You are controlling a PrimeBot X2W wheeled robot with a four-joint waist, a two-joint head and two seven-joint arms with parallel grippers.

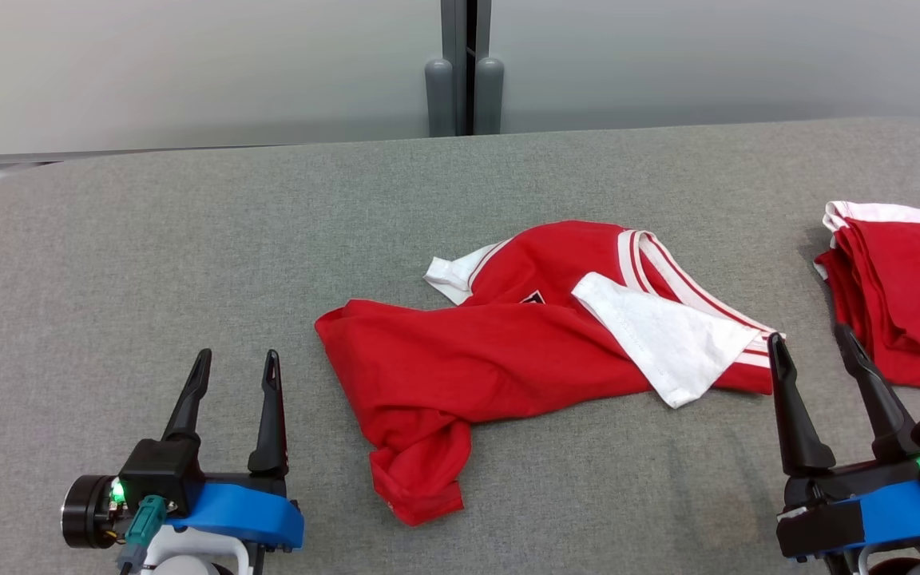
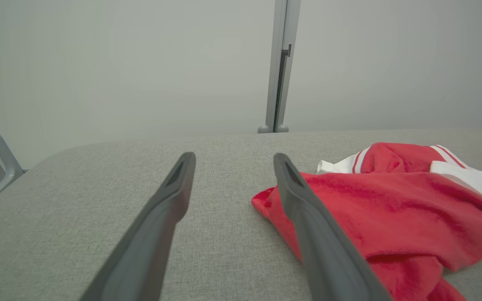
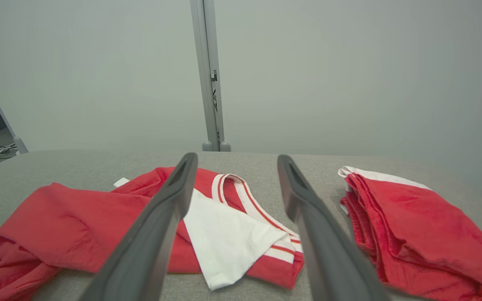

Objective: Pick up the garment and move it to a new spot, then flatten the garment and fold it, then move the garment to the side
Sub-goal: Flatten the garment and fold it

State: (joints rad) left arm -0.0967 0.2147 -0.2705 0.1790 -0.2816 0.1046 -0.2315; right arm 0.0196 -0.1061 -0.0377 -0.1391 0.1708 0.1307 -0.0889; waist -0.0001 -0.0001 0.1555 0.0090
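Observation:
A red garment (image 1: 508, 343) with white sleeves and striped trim lies crumpled in the middle of the grey table (image 1: 148, 263). One white sleeve (image 1: 664, 339) is flopped over its right side. My left gripper (image 1: 236, 363) stands open at the lower left, a short way from the garment's left edge (image 2: 274, 205), holding nothing. My right gripper (image 1: 810, 339) is open at the lower right, just past the garment's right hem (image 3: 274, 255), empty as well.
A folded red and white garment stack (image 1: 903, 295) lies at the table's right edge, close to my right gripper's outer finger. A grey wall with a vertical post (image 1: 464, 72) runs behind the table. The table's far left is bare cloth.

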